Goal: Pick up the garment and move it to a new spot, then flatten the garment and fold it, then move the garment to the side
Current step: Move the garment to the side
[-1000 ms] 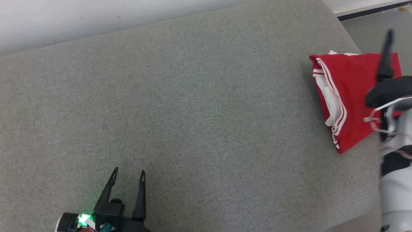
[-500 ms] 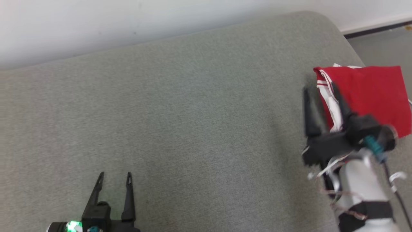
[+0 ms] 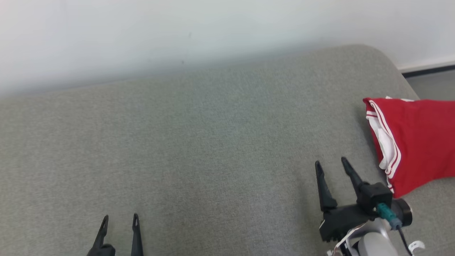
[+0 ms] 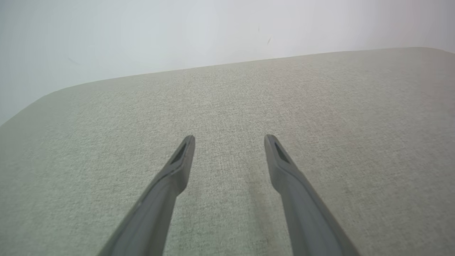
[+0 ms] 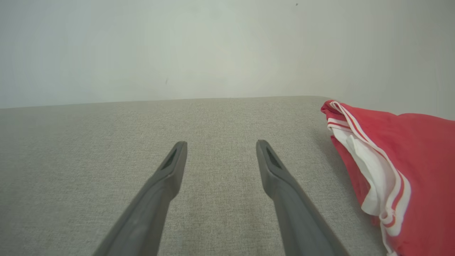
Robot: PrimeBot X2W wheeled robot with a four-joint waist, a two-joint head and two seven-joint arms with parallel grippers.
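Grey cushion [image 3: 213, 142]: broad open stretch; red garment [image 3: 423, 142] at right edge.

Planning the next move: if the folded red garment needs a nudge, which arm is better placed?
Right. The right pincer stands open close beside the red garment at the right end of the grey cushion; the left pincer, also open, sits far off across it.

Folded red garment [image 3: 419, 142] at grey couch [image 3: 213, 149] right edge; right hand [image 3: 330, 164] beside, empty.
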